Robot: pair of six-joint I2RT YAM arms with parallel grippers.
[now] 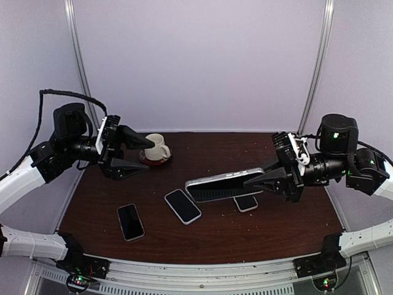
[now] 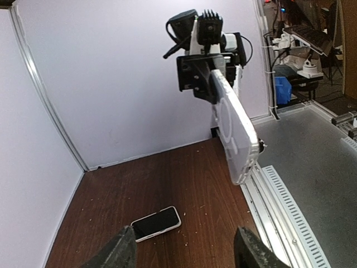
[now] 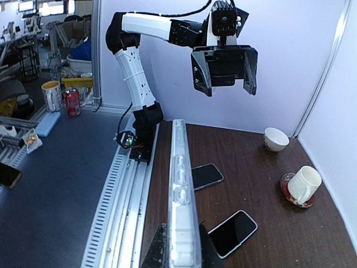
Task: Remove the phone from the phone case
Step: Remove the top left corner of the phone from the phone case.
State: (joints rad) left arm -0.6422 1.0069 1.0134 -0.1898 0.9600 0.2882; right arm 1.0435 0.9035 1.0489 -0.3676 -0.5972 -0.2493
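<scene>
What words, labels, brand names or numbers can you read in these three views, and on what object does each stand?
No text is legible in any view.
red can, off the table: label too blurred to read.
phone case in the right gripper: no print seen.
mug: plain.

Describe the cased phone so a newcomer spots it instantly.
From the dark wooden table, look above its right side to the right hand. The cased phone is clamped there; unlike the three phones lying flat, it is raised off the table, edge-on.
</scene>
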